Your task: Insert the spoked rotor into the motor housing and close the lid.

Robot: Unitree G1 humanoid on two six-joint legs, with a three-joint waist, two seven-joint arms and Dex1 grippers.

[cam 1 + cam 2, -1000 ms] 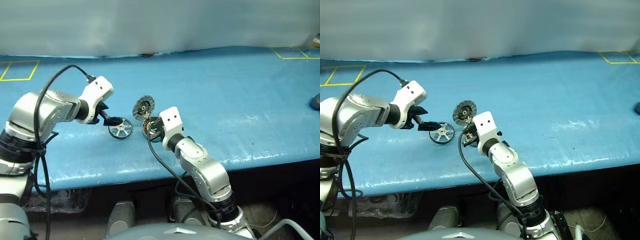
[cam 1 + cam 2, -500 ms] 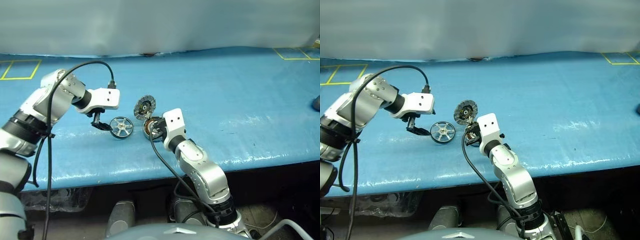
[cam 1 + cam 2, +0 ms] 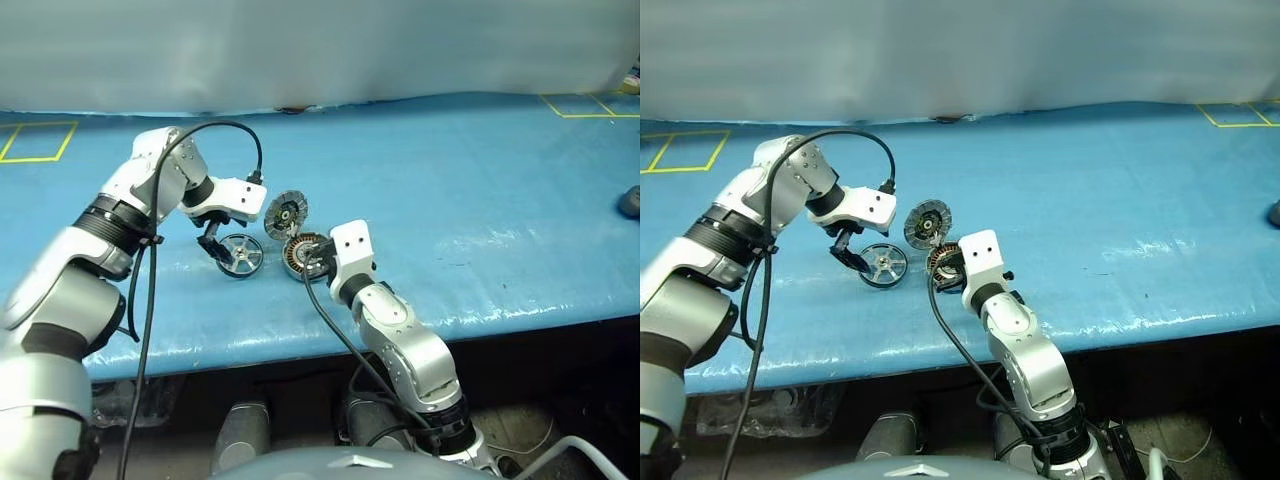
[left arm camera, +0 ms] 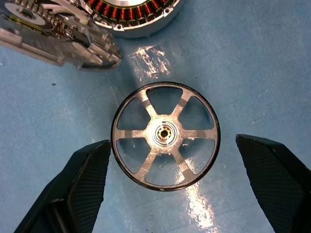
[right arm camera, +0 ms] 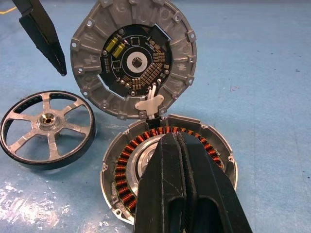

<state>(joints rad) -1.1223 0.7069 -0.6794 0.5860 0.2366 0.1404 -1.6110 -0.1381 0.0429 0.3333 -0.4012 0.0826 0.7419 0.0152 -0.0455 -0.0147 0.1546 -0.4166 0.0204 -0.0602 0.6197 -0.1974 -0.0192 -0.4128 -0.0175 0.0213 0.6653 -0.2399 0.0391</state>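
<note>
The rotor (image 4: pixel 165 135) lies flat on the table (image 3: pixel 480 180), at nine o'clock of the housing (image 5: pixel 167 170), whose lid (image 5: pixel 133 57) stands open. The left gripper (image 4: pixel 187 182) has swung overhead, now pointing down, fingers spread astride it: ready to grasp. The right gripper (image 5: pixel 187 189), closed, rests over the housing.

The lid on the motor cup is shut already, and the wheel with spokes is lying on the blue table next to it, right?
Not quite: the lid is open, standing up from the edge of the motor housing so the copper windings show, as the right wrist view makes plain. The spoked rotor does lie on the blue table next to it.
</note>
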